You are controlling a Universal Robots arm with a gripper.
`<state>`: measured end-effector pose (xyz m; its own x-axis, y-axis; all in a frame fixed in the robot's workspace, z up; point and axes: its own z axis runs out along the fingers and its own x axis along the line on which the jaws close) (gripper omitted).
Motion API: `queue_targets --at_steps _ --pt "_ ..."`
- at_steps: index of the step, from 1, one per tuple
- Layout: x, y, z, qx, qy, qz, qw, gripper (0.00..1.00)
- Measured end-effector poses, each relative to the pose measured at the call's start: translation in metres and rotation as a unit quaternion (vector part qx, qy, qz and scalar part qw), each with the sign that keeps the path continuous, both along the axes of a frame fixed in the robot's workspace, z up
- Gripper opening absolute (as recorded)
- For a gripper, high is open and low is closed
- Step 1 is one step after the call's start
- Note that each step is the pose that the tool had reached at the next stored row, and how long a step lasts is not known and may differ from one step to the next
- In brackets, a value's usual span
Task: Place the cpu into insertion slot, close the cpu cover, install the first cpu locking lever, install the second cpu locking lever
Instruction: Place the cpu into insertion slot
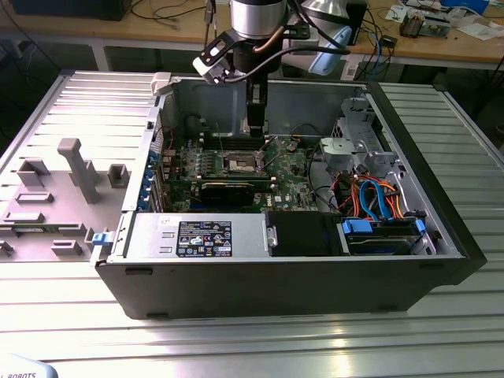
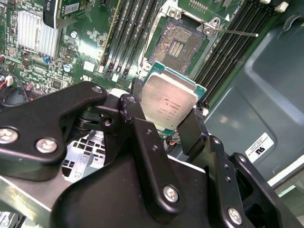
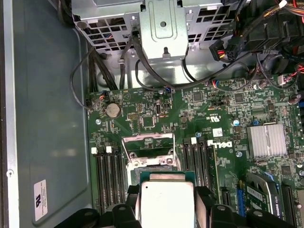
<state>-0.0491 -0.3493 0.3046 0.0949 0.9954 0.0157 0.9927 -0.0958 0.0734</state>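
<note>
My gripper [image 2: 166, 108] is shut on the cpu [image 2: 168, 100], a flat square chip with a dull silver top, clamped by its edges between the black fingers [image 2: 135, 95]. In the first wrist view the cpu [image 3: 165, 203] hangs just short of the insertion slot [image 3: 151, 164]. The insertion slot [image 2: 178, 45] lies uncovered, its brownish contact field inside a silver rim. The cpu cover [image 3: 147, 141] stands flipped open on the slot's far side. A thin locking lever [image 2: 237, 33] sticks out sideways, released. In the exterior view the gripper [image 1: 255, 132] hovers inside the case, just behind the slot [image 1: 240, 164].
The open computer case [image 1: 441, 236] lies on a ribbed metal table. Black memory slots [image 2: 126, 38] flank the socket. A long black graphics card [image 1: 228, 189], a drive cage with blue and orange cables [image 1: 378, 201] and a power supply [image 1: 197, 236] crowd the case. A grey fixture [image 1: 75, 169] stands on the exterior view's left.
</note>
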Motion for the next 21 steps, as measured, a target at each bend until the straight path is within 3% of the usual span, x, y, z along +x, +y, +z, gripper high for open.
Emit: queue_targets --at_steps 21 --pt "0.0 0.0 -0.0106 0.0 0.0 0.0 1.0 0.54"
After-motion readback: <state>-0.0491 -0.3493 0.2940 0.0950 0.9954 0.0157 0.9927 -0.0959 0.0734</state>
